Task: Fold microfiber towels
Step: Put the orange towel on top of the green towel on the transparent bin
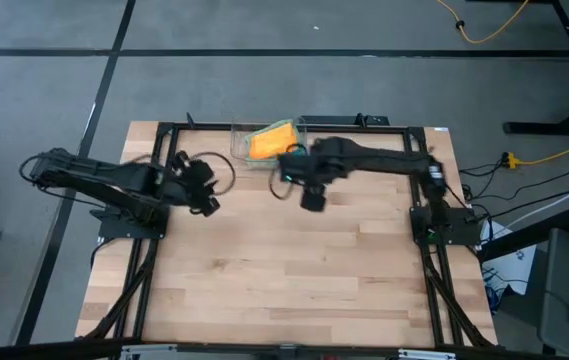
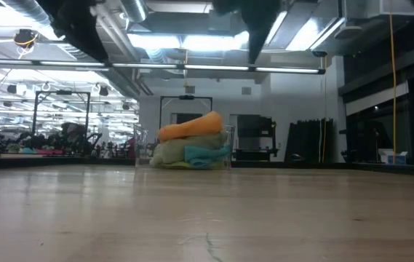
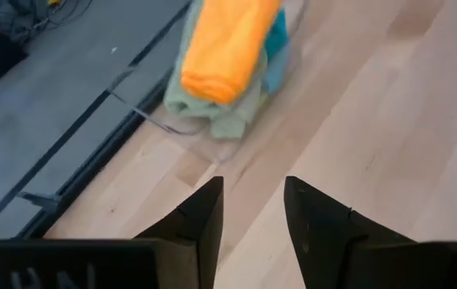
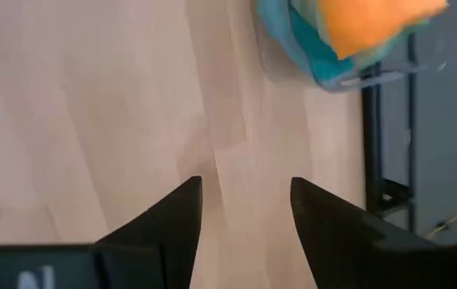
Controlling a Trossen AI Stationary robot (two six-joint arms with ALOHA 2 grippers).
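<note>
- I was a two-armed robot at a pale wooden table (image 1: 284, 270), seen from overhead, from table height, and from each of my wrists.
- The microfiber towels sat in a pile at the far edge of the table, near its middle, inside a clear plastic bin (image 1: 241, 140).
- The orange towel (image 1: 270, 140) lay on top of the pile, folded into a thick roll.
- From table height, the pale sage green towel (image 2: 169, 154) bulged out on the left under the orange one, the teal blue towel (image 2: 208, 154) showed on the right, and a strip of lime green towel (image 2: 179, 165) peeked out at the bottom.
- My right gripper (image 4: 242, 210) hung in the air just near of the bin, over bare wood. Its two dark fingers stood apart with table showing between them, and they held nothing.
- My left gripper (image 3: 252, 210) hovered to the left of the bin, well apart from the right one. Its fingers were also parted with a clear gap, and empty.
- From the left wrist, the pile lay ahead past the fingertips, the orange towel uppermost.
- No brand, label or readable writing showed on the towels, the bin or the table.
</note>
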